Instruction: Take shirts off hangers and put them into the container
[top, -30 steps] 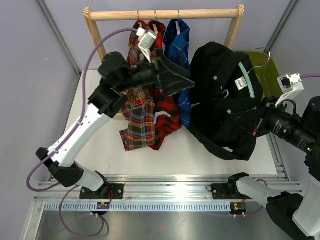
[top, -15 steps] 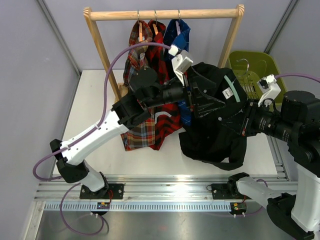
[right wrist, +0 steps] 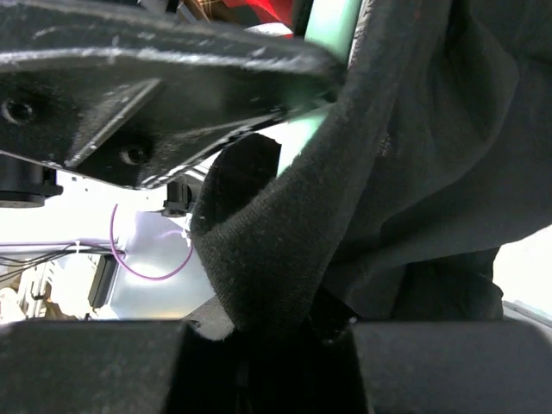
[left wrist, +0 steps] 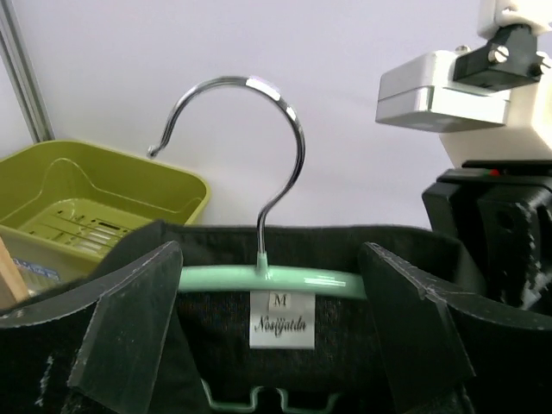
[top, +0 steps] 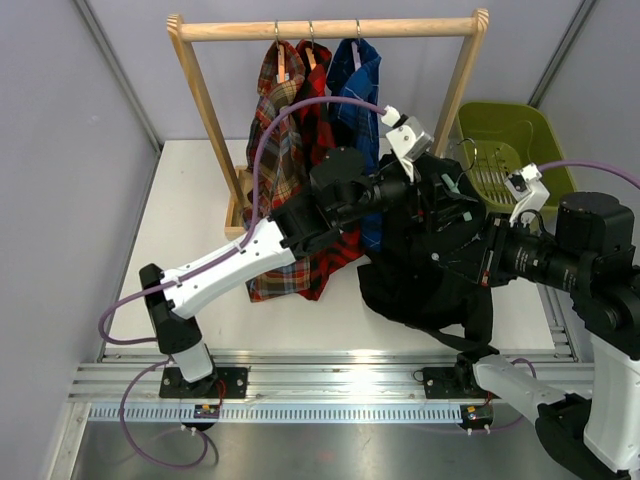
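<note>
Moved: the left arm (top: 230, 265) has swung away from the wooden rack (top: 330, 28) and across to the black shirt (top: 420, 285). That shirt now hangs lower and further left, so it no longer covers the near side of the container (top: 530, 120).
Worktop: white (top: 190, 225), with a ribbed metal rail (top: 330, 378) along its near edge where both arms are bolted.
Room: plain grey-lilac walls, with a slanting metal post at each far corner.
Rack: one, standing along the far edge of the worktop.
Shirts: four. Three hang side by side on the rack: the brown-tan plaid shirt (top: 272, 140), the red-black plaid shirt (top: 322, 125) and the blue check shirt (top: 360, 80). The black shirt is off the rack, right of centre, held up between the two arms with its lower part sagging towards the near edge.
Hangers: four. Three are hooked on the rack inside the hanging shirts. The pale green hanger (left wrist: 310, 283) sits in the black shirt's collar, its metal hook free in the air.
Container: one, olive green, at the far right corner of the worktop.
Left fingers (left wrist: 269, 259): spread wide, one on each side of the pale green hanger's neck, gripping nothing.
Right fingers (right wrist: 276, 341): closed on a fold of the black shirt.
</note>
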`<act>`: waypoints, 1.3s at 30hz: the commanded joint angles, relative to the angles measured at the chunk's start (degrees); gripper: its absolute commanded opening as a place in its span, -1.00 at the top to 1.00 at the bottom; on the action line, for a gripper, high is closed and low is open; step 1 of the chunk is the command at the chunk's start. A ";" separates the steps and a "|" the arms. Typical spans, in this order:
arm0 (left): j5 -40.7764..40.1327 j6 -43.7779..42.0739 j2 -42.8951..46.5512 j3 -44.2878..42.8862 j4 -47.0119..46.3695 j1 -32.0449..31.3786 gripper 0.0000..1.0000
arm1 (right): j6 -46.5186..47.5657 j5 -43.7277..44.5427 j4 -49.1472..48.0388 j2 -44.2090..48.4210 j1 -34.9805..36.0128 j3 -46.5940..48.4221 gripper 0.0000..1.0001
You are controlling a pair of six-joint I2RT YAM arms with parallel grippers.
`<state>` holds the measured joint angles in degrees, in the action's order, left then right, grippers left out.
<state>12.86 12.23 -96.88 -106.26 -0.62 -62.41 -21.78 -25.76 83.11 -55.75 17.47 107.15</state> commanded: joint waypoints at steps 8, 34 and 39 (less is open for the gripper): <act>-3.72 -4.32 -3.84 -7.29 -1.58 -2.27 -0.07 | 1.21 -6.59 4.08 2.83 0.37 -1.07 1.00; -24.37 -18.47 -6.21 -23.29 14.16 3.61 1.00 | -0.19 7.04 8.82 3.27 0.37 3.59 -0.47; -24.29 -19.70 -8.41 -31.28 16.70 5.72 1.00 | -0.02 6.95 8.03 3.98 0.37 2.01 -0.46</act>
<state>-8.32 -4.08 -105.43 -130.67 20.38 -58.39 -21.87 -18.90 78.54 -52.27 17.52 110.08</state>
